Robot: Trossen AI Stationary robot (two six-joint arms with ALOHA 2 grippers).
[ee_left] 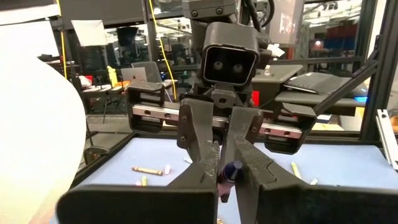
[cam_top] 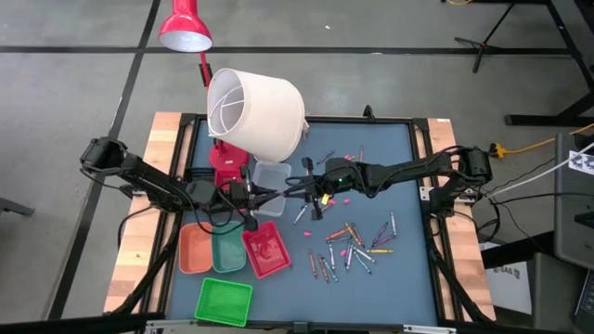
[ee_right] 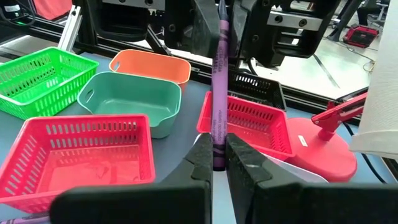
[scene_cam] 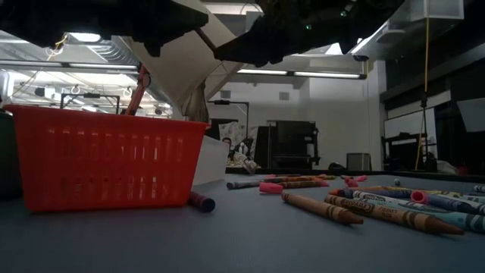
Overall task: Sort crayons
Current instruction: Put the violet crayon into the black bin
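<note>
Both grippers, left (ee_right: 219, 15) and right (ee_right: 214, 163), pinched one purple crayon (ee_right: 218, 87) between them above the red basket (ee_right: 74, 155): a handover, it seemed; next, right should release

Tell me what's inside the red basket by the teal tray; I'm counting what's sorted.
Nothing lies on the floor of the red basket. The left arm hides nothing inside it.
</note>
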